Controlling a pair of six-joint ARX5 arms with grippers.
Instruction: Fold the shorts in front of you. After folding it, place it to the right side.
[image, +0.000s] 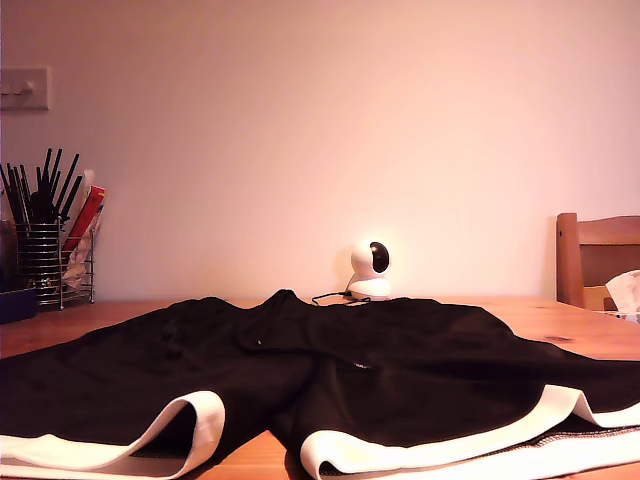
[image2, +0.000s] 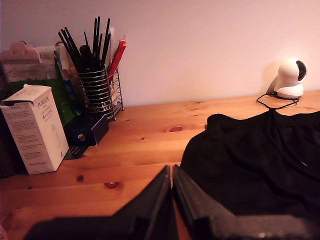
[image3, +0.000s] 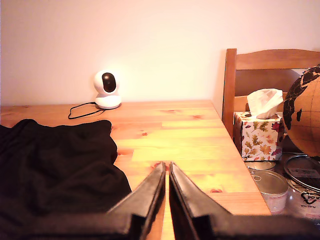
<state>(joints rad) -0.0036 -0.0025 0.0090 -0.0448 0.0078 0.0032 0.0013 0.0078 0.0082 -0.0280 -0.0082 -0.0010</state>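
Note:
The black shorts (image: 330, 370) lie spread flat across the wooden table (image: 560, 320), with white bands (image: 190, 430) along both leg hems at the near edge. In the first wrist view the shorts (image2: 260, 160) lie just beyond my first gripper (image2: 171, 172), which is shut and empty over bare wood beside the fabric's edge. My second gripper (image3: 167, 167) is also shut and empty, over bare wood next to the other side of the shorts (image3: 55, 165). Neither gripper shows in the exterior view.
A small white camera (image: 371, 270) with a cable stands behind the shorts. A wire holder of black sticks (image2: 95, 75), a white carton (image2: 35, 130) and a dark box sit near my first gripper. A tissue box (image3: 259, 130), a globe (image3: 305, 110), cans and a wooden chair (image3: 265, 65) stand near my second gripper.

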